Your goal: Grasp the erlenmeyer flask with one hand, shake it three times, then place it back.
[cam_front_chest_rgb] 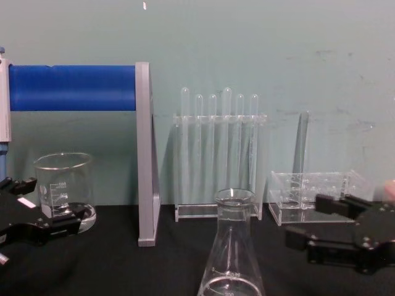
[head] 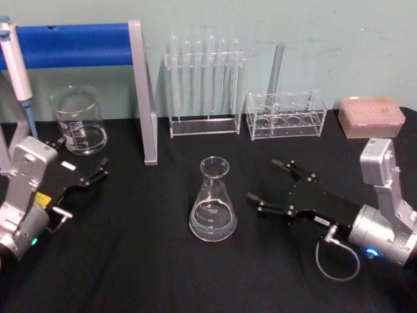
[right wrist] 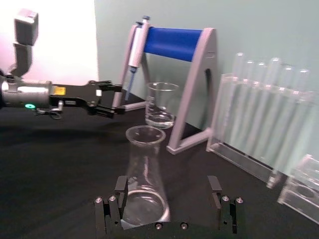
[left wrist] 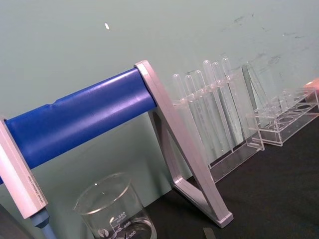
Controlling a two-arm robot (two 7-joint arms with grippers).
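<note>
Currently the flask (head: 213, 199) stands upright on the black table (head: 156, 267), near the middle, in front of the test-tube rack (head: 203, 85). Its neck is open and nothing grips it. There looks to be a shallow layer of clear liquid in the base, but I cannot judge the level. In the chest view the flask's (cam_front_chest_rgb: 233, 259) base is cut off by the lower edge.

My right gripper (head: 262, 180) lies low over the table just to the right of the flask, its fingers spread wide and pointing toward it. The head view shows a gap between the nearer fingertip and the glass. In the right wrist view the flask (right wrist: 143, 179) sits ahead of the two fingers and closer to one of them; its foot is partly hidden by the gripper body, so I cannot judge the gap there. The right arm is cut off at the head view's edge.

My left gripper (right wrist: 110, 97) is parked at the left, near the beaker (head: 79, 120) and the blue-barred stand (head: 140, 91), fingers apart and holding nothing.
</note>
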